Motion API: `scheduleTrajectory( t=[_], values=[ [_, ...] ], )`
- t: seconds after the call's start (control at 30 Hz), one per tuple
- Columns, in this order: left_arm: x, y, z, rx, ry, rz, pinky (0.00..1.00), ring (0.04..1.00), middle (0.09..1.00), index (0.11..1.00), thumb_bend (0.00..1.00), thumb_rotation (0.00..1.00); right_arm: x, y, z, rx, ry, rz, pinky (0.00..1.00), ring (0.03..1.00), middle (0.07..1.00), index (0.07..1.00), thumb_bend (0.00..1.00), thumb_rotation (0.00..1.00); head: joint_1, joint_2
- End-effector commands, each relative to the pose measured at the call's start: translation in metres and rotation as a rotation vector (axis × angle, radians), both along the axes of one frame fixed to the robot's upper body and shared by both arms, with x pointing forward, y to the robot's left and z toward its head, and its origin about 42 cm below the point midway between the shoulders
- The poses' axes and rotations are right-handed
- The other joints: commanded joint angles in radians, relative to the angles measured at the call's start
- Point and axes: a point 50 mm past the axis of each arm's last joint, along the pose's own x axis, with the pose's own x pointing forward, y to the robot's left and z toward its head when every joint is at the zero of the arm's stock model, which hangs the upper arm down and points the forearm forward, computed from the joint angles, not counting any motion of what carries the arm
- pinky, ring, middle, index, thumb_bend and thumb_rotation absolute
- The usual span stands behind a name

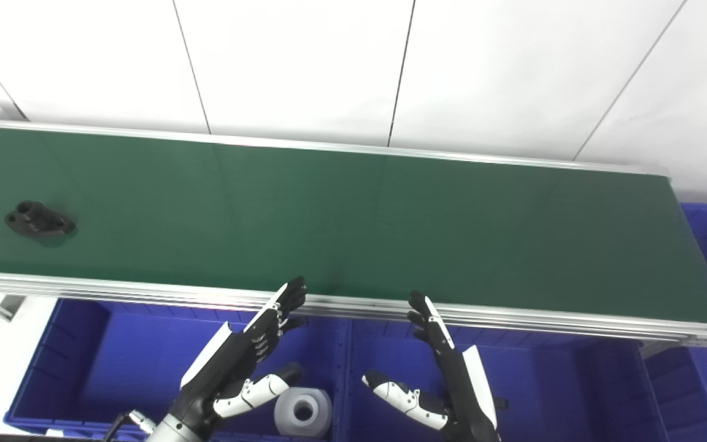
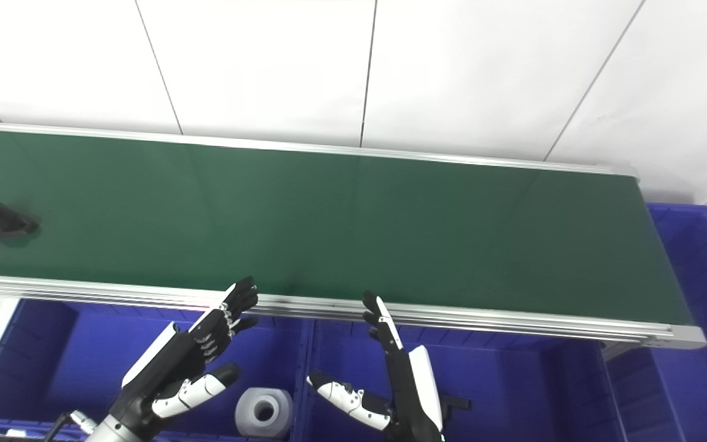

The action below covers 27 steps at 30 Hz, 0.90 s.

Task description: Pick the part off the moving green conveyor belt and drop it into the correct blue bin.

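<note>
Black part [image 1: 39, 220] sits far left on the green conveyor belt [image 1: 353, 227], well apart from both hands. Left hand [image 1: 240, 362] and right hand [image 1: 442, 374] both hover near the belt's near rail, above the blue bins [image 1: 114, 362], fingers spread wide, holding nothing. A white roll-like piece [image 1: 302, 411] already lies in the left bin, near the divider. Risks as I judge them: the belt moves, so a mistimed reach closes on bare belt; the part looks flat and irregular, so fingers could slip or knock it sideways; a late grab could clip the rail; dropping into the wrong bin is possible, since nothing shows which one is correct.
</note>
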Motion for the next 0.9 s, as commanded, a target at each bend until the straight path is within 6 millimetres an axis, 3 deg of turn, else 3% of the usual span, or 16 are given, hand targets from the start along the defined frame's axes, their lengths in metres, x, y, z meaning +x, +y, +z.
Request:
scheduleTrajectory(
  t=[0.0,0.37,0.87],
  values=[
    [0.0031,-0.0007,0.009,-0.013,-0.049,-0.004,0.94,1.0,1.0,1.0,0.34,0.6,0.0017,0.0033,0.0106,0.023,-0.075,0.021,0.85,0.899,0.935,0.956,0.7,0.42,0.003,0.001],
    [0.0032,-0.0008,0.0069,0.001,-0.064,0.007,0.92,1.0,1.0,1.0,0.35,0.62,0.0007,0.0031,0.0113,0.039,-0.075,0.029,0.86,0.902,0.934,0.956,0.7,0.45,0.007,0.0],
    [0.0017,-0.0021,0.0081,0.022,-0.059,0.008,0.93,1.0,1.0,1.0,0.37,0.62,-0.0062,0.0014,0.0168,0.053,-0.078,0.047,0.84,0.902,0.943,0.964,0.71,0.56,0.041,-0.003]
  ],
)
